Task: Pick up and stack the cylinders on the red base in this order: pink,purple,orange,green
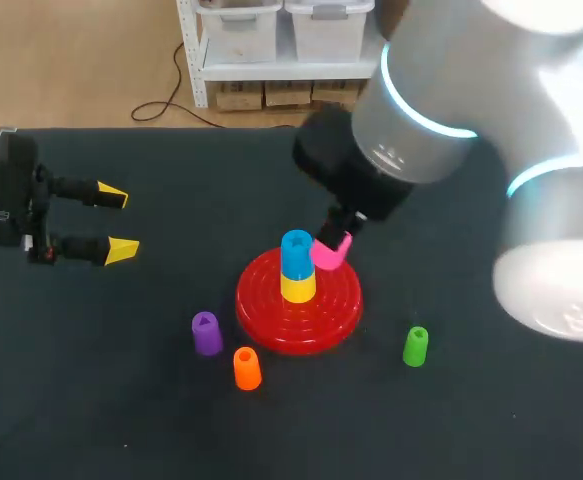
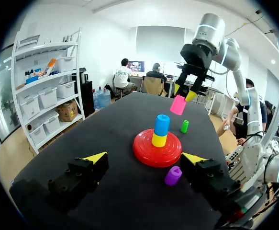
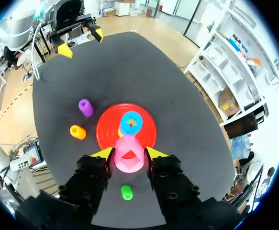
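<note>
Right hand (image 3: 128, 154) is pinching the pink cylinder (image 1: 331, 252) by its side walls, holding it slightly tilted at 2 o'clock of the blue-and-yellow post (image 1: 297, 268) on the red base (image 1: 261, 305). It's probably light, stiff, hollow plastic and slick, and the side grip is leaving the bore free. Left hand (image 1: 117, 222) is sitting wide open and empty at 9 o'clock. Purple cylinder (image 1: 206, 333) and orange cylinder (image 1: 247, 368) are standing at 7–8 o'clock on the worktop (image 1: 171, 150), green cylinder (image 1: 416, 346) at 4.

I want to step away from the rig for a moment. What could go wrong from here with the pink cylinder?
1. The pink cylinder, held in the right gripper, looks tilted near the blue cylinder; lowering it off-centre might knock blue off the yellow cylinder.
2. The stack on the red base is already two high, so a poorly seated pink could slide off.
</note>
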